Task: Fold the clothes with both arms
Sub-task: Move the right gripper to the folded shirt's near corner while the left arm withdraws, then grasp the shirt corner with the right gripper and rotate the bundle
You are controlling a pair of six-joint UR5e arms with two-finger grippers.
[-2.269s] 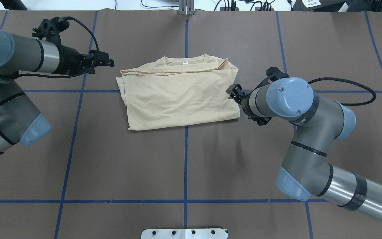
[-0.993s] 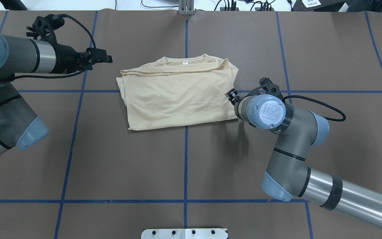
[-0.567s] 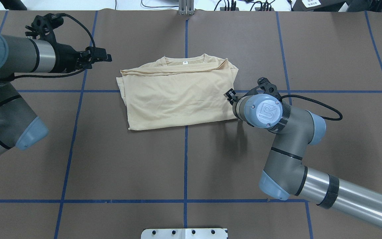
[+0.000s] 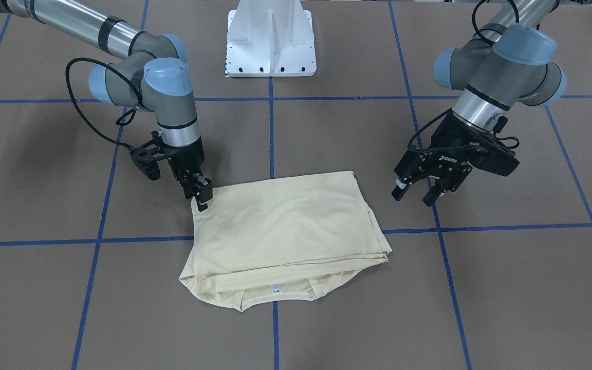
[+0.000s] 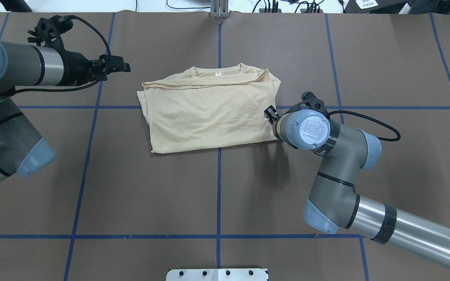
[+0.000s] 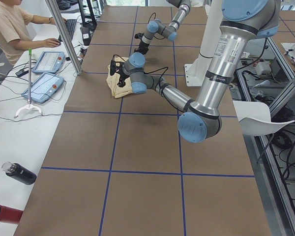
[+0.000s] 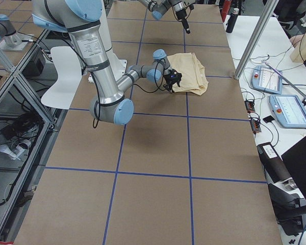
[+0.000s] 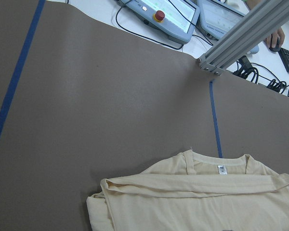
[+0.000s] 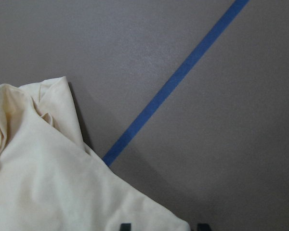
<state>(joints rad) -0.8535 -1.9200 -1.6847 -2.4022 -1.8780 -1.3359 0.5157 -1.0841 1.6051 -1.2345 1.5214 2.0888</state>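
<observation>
Inspecting the brown table [image 4: 327, 318], we find the cream long-sleeved T-shirt [image 4: 280, 226] lying folded into a rough rectangle. It sits straight out from the white pedestal base [image 4: 270, 38] and well apart from it. Its collar and small white neck label [image 4: 276, 289] are on the edge farthest from the base. We record the right gripper [image 4: 202, 201] down at the shirt's base-side corner, on the robot's right. The wrist view shows its fingertips [image 9: 125, 226] parted, with the cloth corner lying between them unpinched. The left gripper [image 4: 413, 196] hangs over bare table out from the base on the robot's left, clear of the shirt, its jaws spread and empty.
</observation>
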